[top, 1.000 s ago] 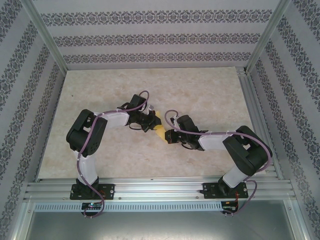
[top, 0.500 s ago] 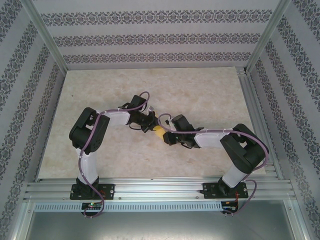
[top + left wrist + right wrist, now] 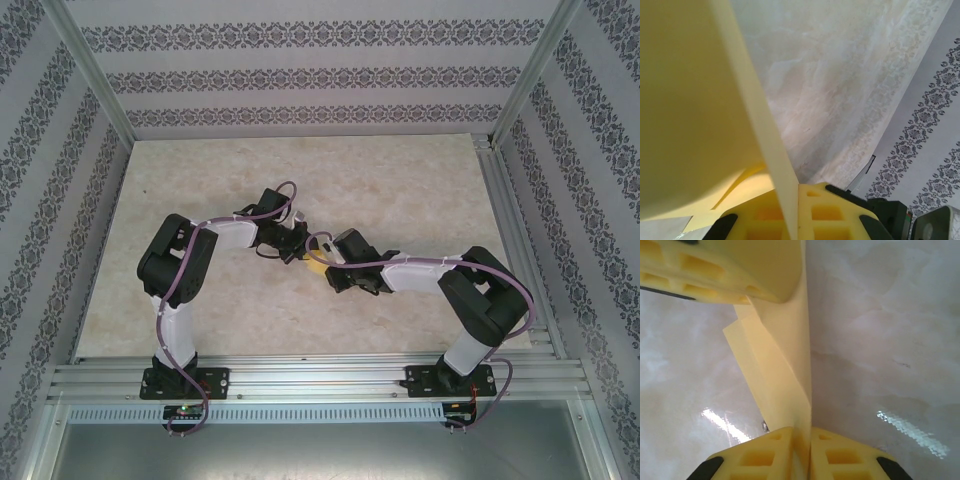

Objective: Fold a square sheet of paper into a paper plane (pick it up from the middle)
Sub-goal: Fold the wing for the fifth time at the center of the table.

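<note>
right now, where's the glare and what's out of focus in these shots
Right wrist: two bright glare streaks on the table, with the paper fairly sharp. Left wrist: the paper is so near the lens that it looks soft and featureless, and the table behind it is crisper. Top external: even, flat light and no glare on the table.

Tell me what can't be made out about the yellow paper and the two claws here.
Top view: the paper is a tiny sliver between the left claw and right claw; its folds are too small to read.
Left wrist view: the paper sits close to the lens, blurred, its outline cut off by the top and left edges.
Right wrist view: the paper's upper end runs past the top edge; the corner crops the left claw's fingers.
</note>
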Action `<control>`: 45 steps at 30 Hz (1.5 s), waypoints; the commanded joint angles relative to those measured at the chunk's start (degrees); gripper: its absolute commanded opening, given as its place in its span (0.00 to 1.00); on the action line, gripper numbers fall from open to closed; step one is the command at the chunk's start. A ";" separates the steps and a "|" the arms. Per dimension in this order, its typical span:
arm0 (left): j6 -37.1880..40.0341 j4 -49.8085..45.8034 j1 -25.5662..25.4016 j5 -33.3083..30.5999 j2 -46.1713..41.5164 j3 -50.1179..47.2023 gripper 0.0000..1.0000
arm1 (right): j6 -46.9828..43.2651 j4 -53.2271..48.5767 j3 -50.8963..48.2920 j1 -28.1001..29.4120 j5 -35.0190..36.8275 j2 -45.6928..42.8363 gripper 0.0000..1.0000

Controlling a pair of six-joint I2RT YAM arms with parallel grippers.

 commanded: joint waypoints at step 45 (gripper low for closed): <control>11.09 -7.38 3.61 3.34 0.94 1.87 0.00 | -14.26 -2.17 1.92 -3.19 -8.42 -2.21 0.24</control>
